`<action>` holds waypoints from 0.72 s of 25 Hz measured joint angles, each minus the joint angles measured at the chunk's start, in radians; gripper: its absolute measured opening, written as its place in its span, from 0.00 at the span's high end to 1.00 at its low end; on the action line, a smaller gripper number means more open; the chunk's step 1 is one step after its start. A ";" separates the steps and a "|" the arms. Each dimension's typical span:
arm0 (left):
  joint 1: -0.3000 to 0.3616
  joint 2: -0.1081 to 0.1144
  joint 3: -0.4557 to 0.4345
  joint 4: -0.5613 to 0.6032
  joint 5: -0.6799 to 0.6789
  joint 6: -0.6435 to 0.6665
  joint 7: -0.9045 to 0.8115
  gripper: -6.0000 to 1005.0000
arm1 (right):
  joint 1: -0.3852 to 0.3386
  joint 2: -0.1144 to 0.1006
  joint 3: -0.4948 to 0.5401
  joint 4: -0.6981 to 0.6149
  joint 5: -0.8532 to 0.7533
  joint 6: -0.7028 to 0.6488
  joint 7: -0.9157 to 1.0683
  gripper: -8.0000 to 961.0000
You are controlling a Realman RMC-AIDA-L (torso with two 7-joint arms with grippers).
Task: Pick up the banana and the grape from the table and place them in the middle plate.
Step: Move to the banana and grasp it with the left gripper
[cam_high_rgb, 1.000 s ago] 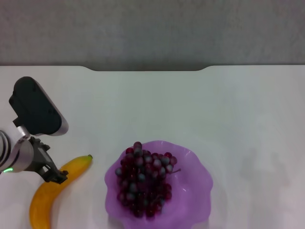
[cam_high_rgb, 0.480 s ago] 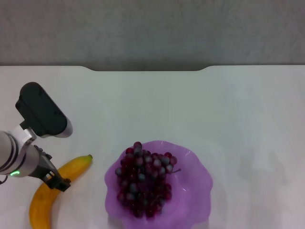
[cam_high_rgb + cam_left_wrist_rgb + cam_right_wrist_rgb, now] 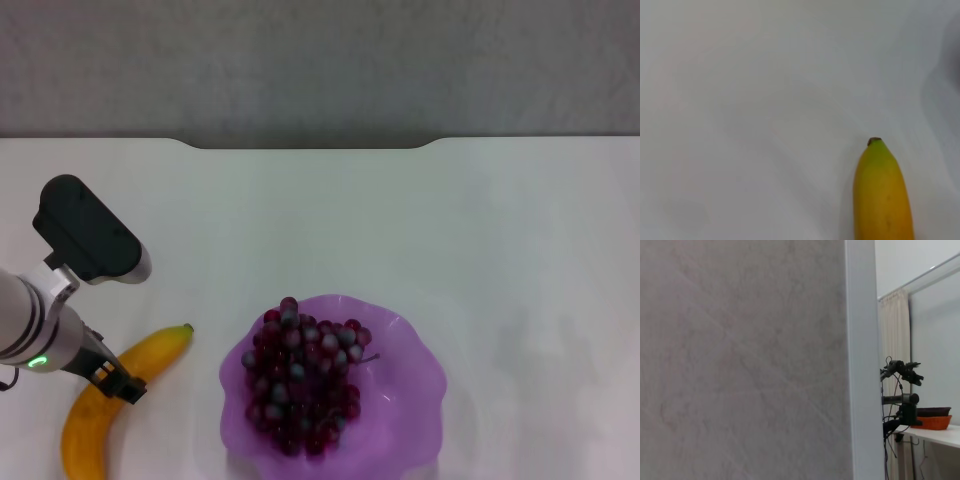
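Note:
The yellow-orange banana (image 3: 88,428) lies on the white table (image 3: 400,220) at the near left, its dark tip pointing toward the purple scalloped middle plate (image 3: 412,392). The bunch of dark red-purple grapes (image 3: 300,375) lies inside the plate, on its left half. My left gripper (image 3: 120,385) is over the banana's middle, well above its skin. The left wrist view shows the banana's tip end (image 3: 882,195) on bare table. My right gripper is out of view; its wrist camera sees a wall and part of the room beyond it.
The left arm's black wrist housing (image 3: 88,235) hangs over the table's left side. The table's far edge has a notch (image 3: 310,146) in the middle. A grey wall stands behind it.
My left arm has moved down and toward the near edge, bringing the gripper lower over the banana's middle. The banana, grapes and plate have not moved.

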 joint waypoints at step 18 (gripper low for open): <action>-0.091 0.000 -0.048 0.186 0.041 0.039 -0.039 0.12 | 0.010 -0.002 -0.001 0.005 0.000 0.014 0.000 0.45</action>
